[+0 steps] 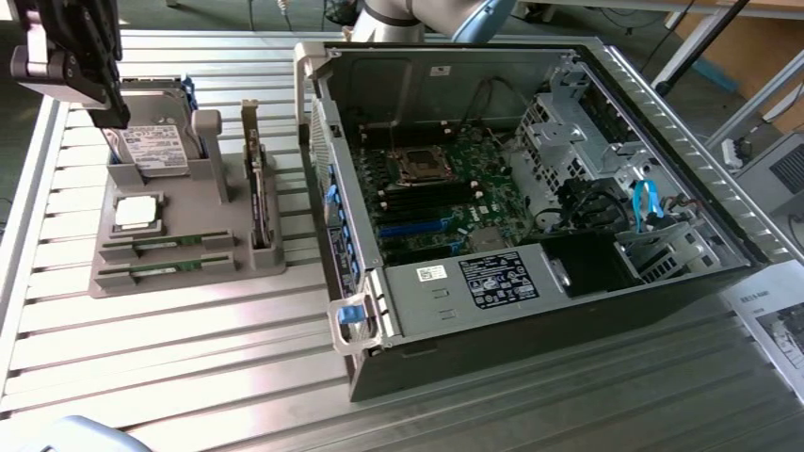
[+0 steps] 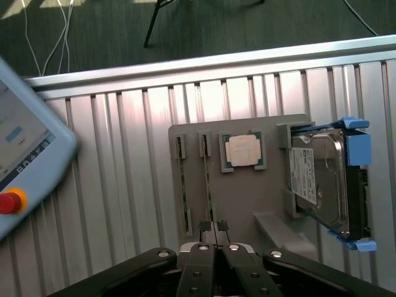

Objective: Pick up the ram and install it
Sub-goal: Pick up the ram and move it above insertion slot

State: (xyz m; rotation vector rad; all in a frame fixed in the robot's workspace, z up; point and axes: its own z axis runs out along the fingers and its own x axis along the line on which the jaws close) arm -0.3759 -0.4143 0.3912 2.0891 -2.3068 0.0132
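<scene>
Your gripper (image 2: 214,230) is clenched on nothing, high over the grey holder (image 1: 201,226). The ram (image 2: 208,185) sits in its slot, in line with the fingertips, with a second stick (image 2: 182,185) beside it. The holder also carries a processor chip (image 2: 244,150), a hard drive (image 2: 318,179) and an upright card (image 1: 258,188). The open computer case (image 1: 528,311) stands at the exterior view's right. The labels are too small to read

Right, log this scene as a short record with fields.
fingers: shut, holding nothing, over the grey moulded holder
ram: two thin green circuit-board sticks, both seated in holder slots, untouched
also on holder: square processor chip; silver hard drive with blue rails
computer: open black tower case, green motherboard exposed
task state: ram not yet picked up
</scene>
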